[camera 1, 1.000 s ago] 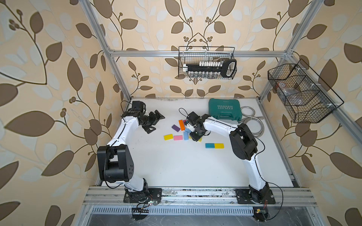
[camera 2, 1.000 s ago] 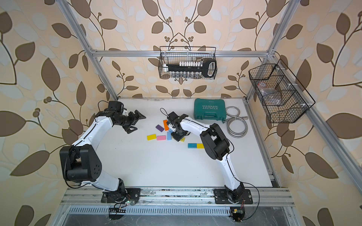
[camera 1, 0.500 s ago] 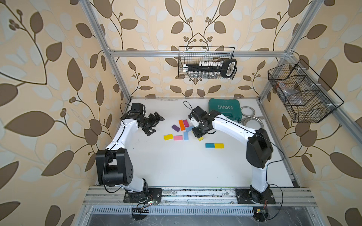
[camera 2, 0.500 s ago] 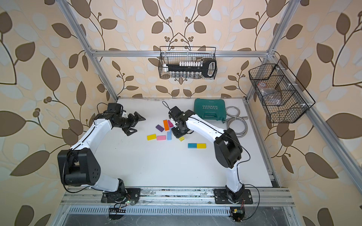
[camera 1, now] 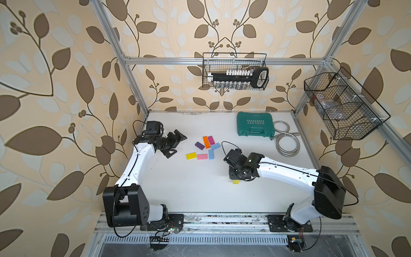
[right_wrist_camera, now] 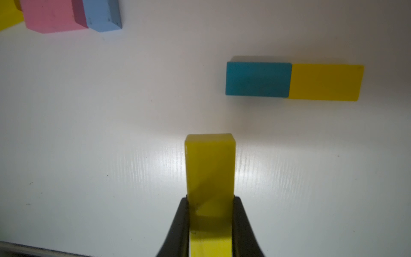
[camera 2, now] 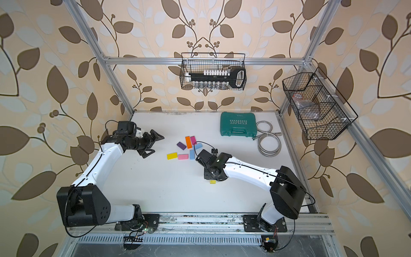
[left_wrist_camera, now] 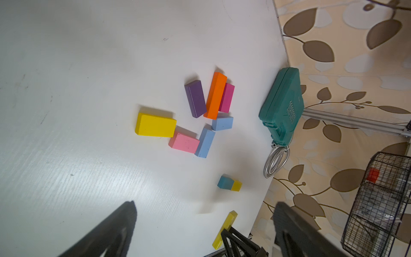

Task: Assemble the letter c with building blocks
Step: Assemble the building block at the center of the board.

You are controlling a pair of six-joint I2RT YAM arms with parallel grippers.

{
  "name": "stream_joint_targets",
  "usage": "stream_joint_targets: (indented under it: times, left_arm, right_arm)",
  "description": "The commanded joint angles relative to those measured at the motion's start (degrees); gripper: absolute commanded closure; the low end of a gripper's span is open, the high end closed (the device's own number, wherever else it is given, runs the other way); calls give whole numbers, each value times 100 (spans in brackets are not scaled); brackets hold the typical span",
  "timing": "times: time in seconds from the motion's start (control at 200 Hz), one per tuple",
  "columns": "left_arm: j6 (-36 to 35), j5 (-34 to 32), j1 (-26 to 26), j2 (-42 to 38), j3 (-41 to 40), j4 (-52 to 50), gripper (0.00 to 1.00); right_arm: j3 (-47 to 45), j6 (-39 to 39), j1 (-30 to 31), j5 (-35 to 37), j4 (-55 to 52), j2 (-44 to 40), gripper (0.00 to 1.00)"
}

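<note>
The left claw (camera 1: 178, 145) hangs wide open and empty beside the loose blocks (camera 1: 206, 142), seven of them bunched on the surface (camera 1: 178, 189). Further right, the right claw (right_wrist_camera: 210, 222) is clamped tight near the middle of a yellow bar (right_wrist_camera: 210, 169), just short of a teal block (right_wrist_camera: 258, 79) butted against a yellow block (right_wrist_camera: 325, 82). Even gripped near its middle, the bar could pivot in the jaws, or nudge that pair crooked when set down
</note>
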State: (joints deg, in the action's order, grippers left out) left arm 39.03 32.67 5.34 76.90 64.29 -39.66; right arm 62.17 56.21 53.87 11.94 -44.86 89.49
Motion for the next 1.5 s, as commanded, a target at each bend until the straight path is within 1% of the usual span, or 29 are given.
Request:
stream_joint_targets:
  times: [0.0,0.245,0.635,0.725,0.9,1.495]
  left_arm:
    - [-72,117,71,-226,-40,-170,1]
    - [-112,91,69,-342,-48,-253,1]
    - [-86,100,68,-428,-20,-285,1]
    - [-93,104,72,-481,-31,-297,1]
    - [-76,100,67,-584,-83,-310,1]
    - [-23,82,66,-581,-125,-257,1]
  right_arm:
    - [-273,728,157,380,-14,177,100]
    - [-377,793,242,507,-93,560,100]
    - [-273,517,244,529,39,1037,100]
    - [-258,425,245,449,142,1081,99]
    - [-258,329,208,402,234,1167,91]
    - [-227,-19,-160,143,518,1301,91]
